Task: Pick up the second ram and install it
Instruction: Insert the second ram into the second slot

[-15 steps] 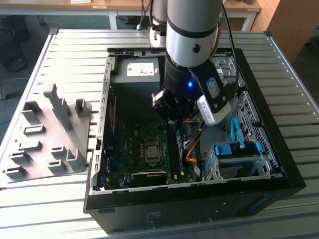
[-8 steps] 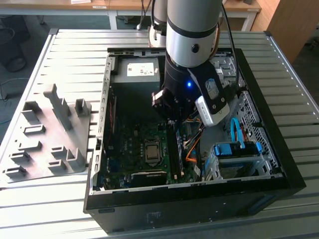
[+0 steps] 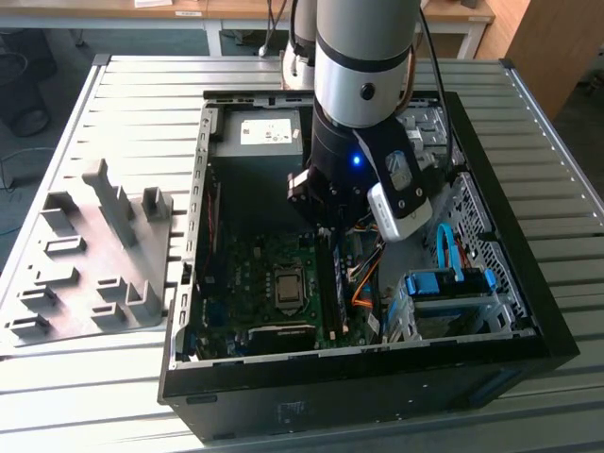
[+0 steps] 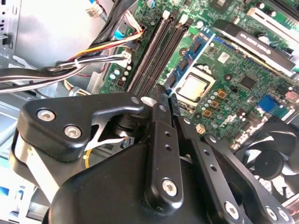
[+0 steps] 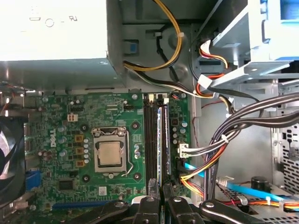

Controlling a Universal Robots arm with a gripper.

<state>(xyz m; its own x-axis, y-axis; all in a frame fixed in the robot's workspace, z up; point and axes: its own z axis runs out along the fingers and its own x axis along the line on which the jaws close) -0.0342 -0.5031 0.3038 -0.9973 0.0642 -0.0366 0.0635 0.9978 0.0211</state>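
Setting: open computer case (image 3: 192, 283) lying on a slatted metal table (image 3: 142, 85). The arm reaches down into it from above.
Gripper: the gripper (image 4: 167, 94) is low over the motherboard (image 5: 46, 100), at one end of the memory sockets (image 5: 148, 140).
Fingers: drawn together, with at most a sliver between the tips in both wrist views. They pinch the second ram.
Second ram: the second ram (image 5: 161, 144) is held on edge in line with the sockets, raised above the board. Its pale edge runs straight to the fingertips. In the second wrist view its green face with black chips ends right at the tips.
Seating: the stick is not in a socket yet.
Neighbours: two bare black sockets lie on the board below the stick. A cable bundle (image 5: 233, 126) runs past on the side away from the processor, apart from the stick.
Fan: a black fan (image 4: 266, 158) sits beyond the processor socket.
Tray: a grey tray (image 3: 85, 283) with upright slots lies on the table at the exterior view's left, beside the case and well apart from the gripper.
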